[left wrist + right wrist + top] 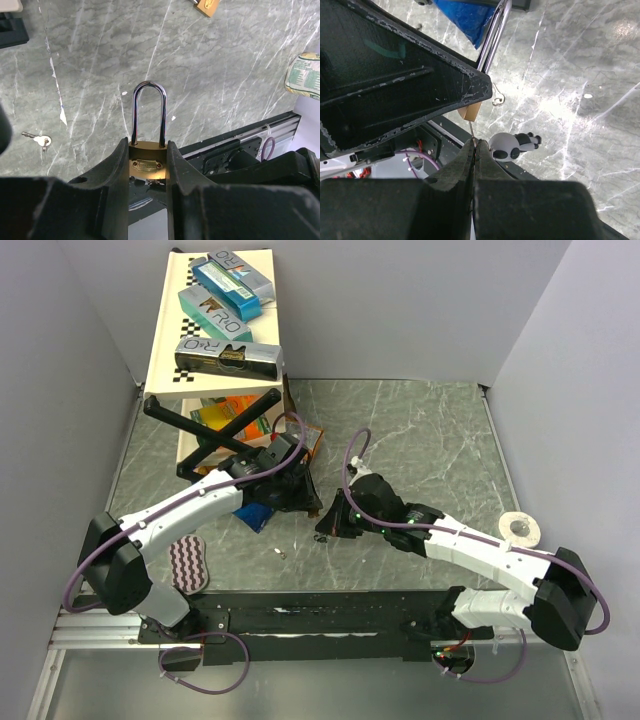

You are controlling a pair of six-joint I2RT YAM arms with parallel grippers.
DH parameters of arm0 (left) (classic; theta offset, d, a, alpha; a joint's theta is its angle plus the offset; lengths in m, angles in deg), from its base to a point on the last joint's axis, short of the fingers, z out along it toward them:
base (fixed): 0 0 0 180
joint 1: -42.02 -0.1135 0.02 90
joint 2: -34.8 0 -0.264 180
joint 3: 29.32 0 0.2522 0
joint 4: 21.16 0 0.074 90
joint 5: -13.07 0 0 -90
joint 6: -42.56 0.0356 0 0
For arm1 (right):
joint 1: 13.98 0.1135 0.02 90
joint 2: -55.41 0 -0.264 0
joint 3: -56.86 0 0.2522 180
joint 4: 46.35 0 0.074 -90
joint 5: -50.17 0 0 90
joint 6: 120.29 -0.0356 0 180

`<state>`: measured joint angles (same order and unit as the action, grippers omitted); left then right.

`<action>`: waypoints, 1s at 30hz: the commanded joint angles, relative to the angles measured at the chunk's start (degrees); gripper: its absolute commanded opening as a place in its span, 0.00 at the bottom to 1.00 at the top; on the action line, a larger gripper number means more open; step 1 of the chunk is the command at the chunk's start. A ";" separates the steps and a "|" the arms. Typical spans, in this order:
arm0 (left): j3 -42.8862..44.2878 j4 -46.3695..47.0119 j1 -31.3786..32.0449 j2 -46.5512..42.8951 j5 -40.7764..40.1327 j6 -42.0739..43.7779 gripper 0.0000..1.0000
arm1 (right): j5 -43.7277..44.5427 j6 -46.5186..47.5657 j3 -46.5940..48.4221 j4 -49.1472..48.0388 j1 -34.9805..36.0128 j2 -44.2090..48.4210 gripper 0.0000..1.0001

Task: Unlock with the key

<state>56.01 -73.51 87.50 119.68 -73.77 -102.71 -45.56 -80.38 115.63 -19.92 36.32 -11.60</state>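
Right wrist view shows the key only as a thin metal sliver at centre frame, pinched edge-on between the fully closed fingers of the right gripper. Its tip meets the brass underside of a padlock; whether it has entered the keyhole I cannot tell. In the left wrist view, lower centre, the left gripper clamps that padlock's brass body from both sides, with the silver shackle upright and both legs in the body. Beyond them on the grey marbled table, a pale silver key lies at the left and a second brass padlock at the top edge.
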 commanded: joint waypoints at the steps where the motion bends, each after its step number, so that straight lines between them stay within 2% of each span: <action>1: 0.06 0.44 -0.12 -2.88 0.71 -0.98 0.01 | 1.61 -1.15 2.53 -3.61 -1.08 -1.11 0.00; 19: -0.91 1.50 -0.56 -3.49 1.85 -1.25 0.01 | 7.40 -1.77 2.10 -6.33 -1.44 -0.41 0.00; 30: -1.70 2.03 -0.56 -3.58 2.55 -1.69 0.01 | 9.16 -1.42 4.21 -9.59 -1.44 -3.40 0.00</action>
<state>54.18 -72.20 86.93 118.52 -75.30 -103.23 -45.02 -81.27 116.37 -21.78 36.26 -14.37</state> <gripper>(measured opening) 0.287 0.013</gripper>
